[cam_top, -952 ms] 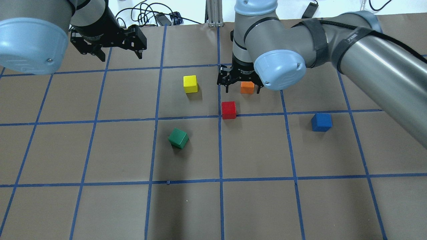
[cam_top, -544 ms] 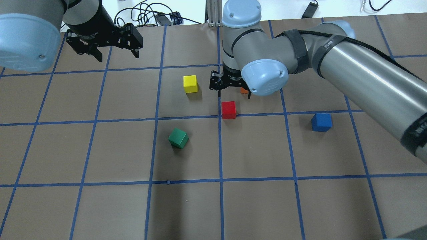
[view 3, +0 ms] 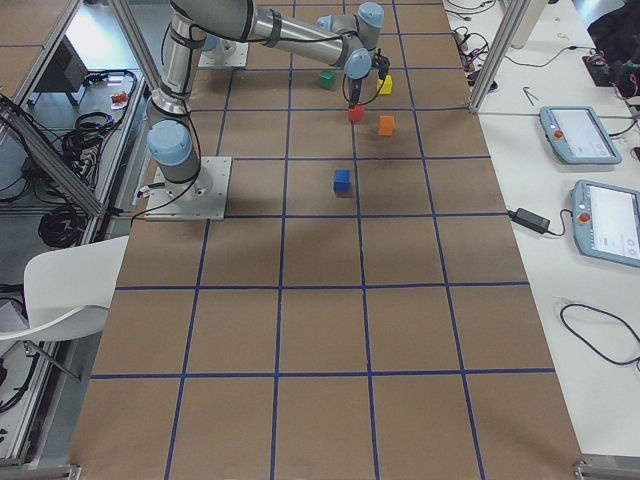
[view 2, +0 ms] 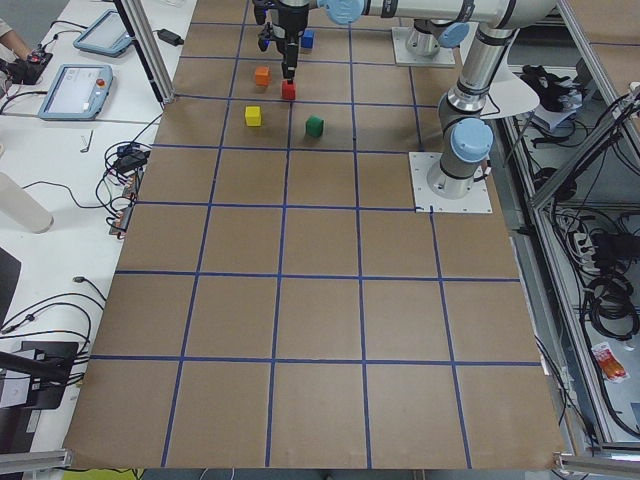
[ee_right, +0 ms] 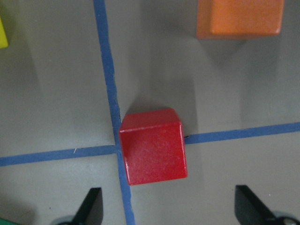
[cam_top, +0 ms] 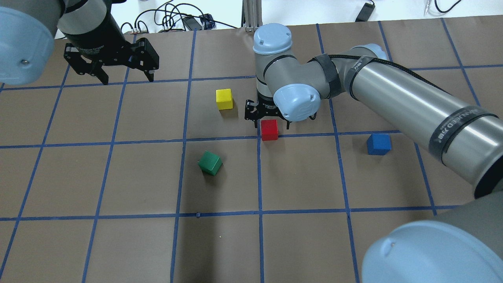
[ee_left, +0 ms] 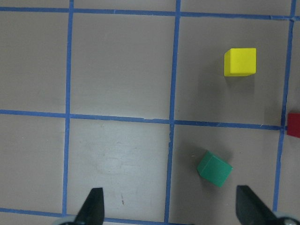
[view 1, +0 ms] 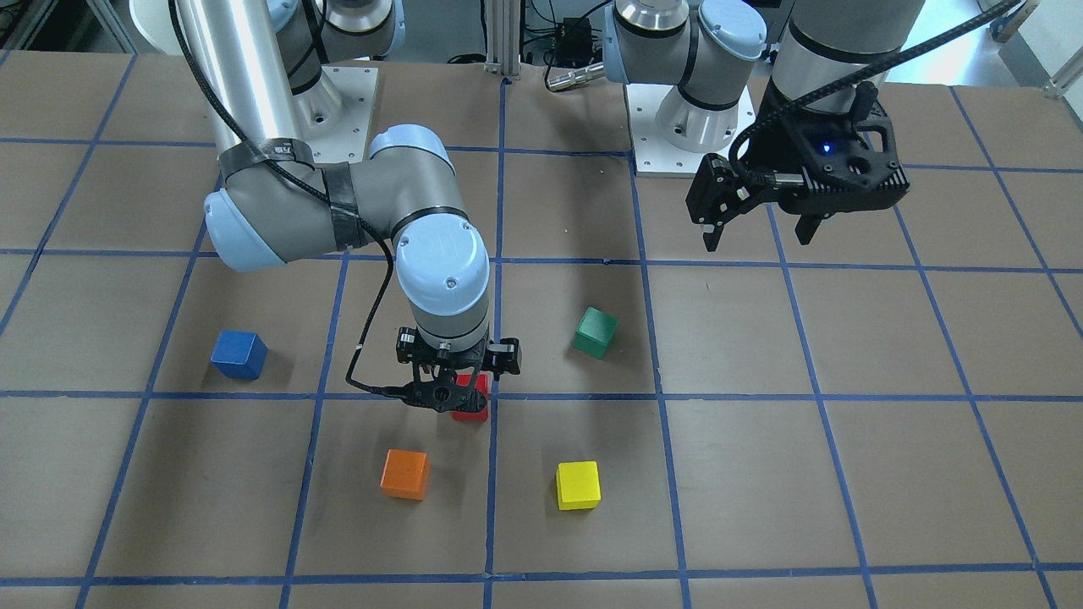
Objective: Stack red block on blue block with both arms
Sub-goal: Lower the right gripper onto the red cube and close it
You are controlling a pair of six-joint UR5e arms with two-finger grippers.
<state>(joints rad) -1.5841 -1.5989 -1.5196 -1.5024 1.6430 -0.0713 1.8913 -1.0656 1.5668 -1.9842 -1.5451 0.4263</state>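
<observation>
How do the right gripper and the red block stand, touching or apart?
Apart. The right wrist view shows a clear gap on each side between the red block and the open right gripper.

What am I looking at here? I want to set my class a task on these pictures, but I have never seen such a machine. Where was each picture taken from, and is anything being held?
The machine is a robot with two jointed arms bolted at a table that is covered in brown paper with blue tape lines. Each arm ends in a two-finger pincer. One picture looks down over the robot's shoulders, one faces it, two look along the table from its ends, and two come from cameras on the wrists. Five cubes lie apart on the table: red, blue, green, yellow, orange. The right pincer hangs open over the red cube, not closed on it. The left pincer is open and empty, off to one side. Nothing is held.
</observation>
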